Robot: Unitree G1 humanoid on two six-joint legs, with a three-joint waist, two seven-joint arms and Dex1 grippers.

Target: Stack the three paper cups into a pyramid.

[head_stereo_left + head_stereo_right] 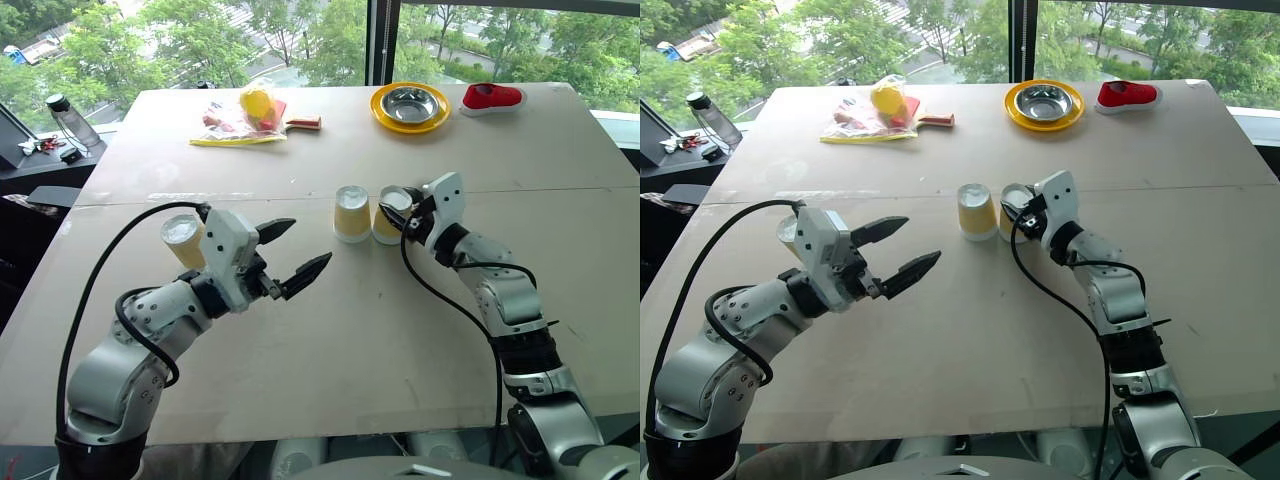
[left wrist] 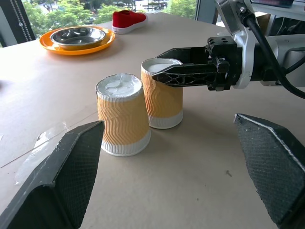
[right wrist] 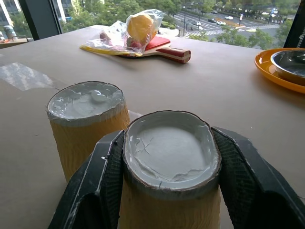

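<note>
With my right gripper [image 1: 398, 214] clamped on the right cup [image 2: 162, 99] and the left gripper [image 1: 295, 255] spread empty, I'd set it snug beside its neighbour [image 1: 352, 212] before letting go.

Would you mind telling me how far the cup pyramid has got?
Base nearly done: the right gripper clamps one cup beside another cup, both upside down on the table. Left: the third cup, behind the open left gripper, goes on top.

We see a tan tabletop [image 1: 330, 330] with two upturned paper cups [image 1: 352, 213] side by side near its middle, a third cup [image 1: 183, 241] toward the left edge, and a yellow plate [image 1: 410, 108], red shoe [image 1: 492, 98], paddle [image 1: 300, 123] and plastic bag [image 1: 240, 118] along the far edge.
</note>
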